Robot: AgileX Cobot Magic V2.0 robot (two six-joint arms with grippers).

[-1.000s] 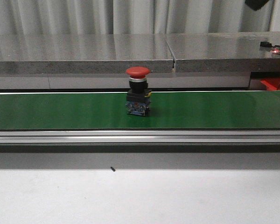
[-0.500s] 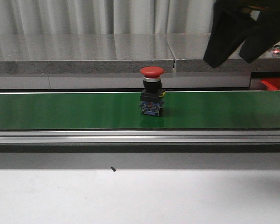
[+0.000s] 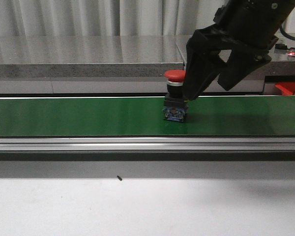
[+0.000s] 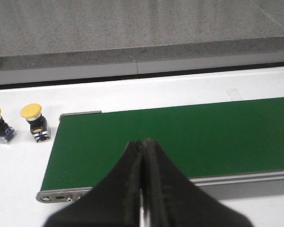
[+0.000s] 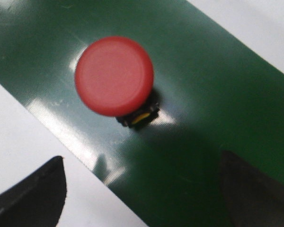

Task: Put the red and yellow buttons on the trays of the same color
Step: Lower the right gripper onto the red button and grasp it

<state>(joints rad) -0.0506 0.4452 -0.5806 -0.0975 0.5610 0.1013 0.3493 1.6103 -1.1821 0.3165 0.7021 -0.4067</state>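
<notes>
The red button point(image 3: 176, 95) stood upright on the green conveyor belt point(image 3: 78, 117), its mushroom cap on top and its long axis vertical, just right of the middle of the belt in the front view. The right pincer point(image 3: 210, 83) hung beside it on its right, tilted down toward it, with the nearer finger crossing in front of the cap's right edge; whether that finger touched the button could not be told. In the right wrist view the cap point(image 5: 114, 75) lay ahead of the two fingertips point(image 5: 31, 194) rather than between them, and they stood wide apart, holding nothing. So the button was not yet centred in the grasp, and the coming move probably called for the right arm to advance over the cap and lower its fingers on either side. That arm was clearly the nearer one. The left pincer point(image 4: 143, 189) was pressed closed and empty, looking over the belt's far end from well away, where two yellow buttons point(image 4: 34, 122) stood upright on the white desk point(image 4: 19, 165) just off the belt. A red tray point(image 3: 289, 88) edge showed at the far right.
</notes>
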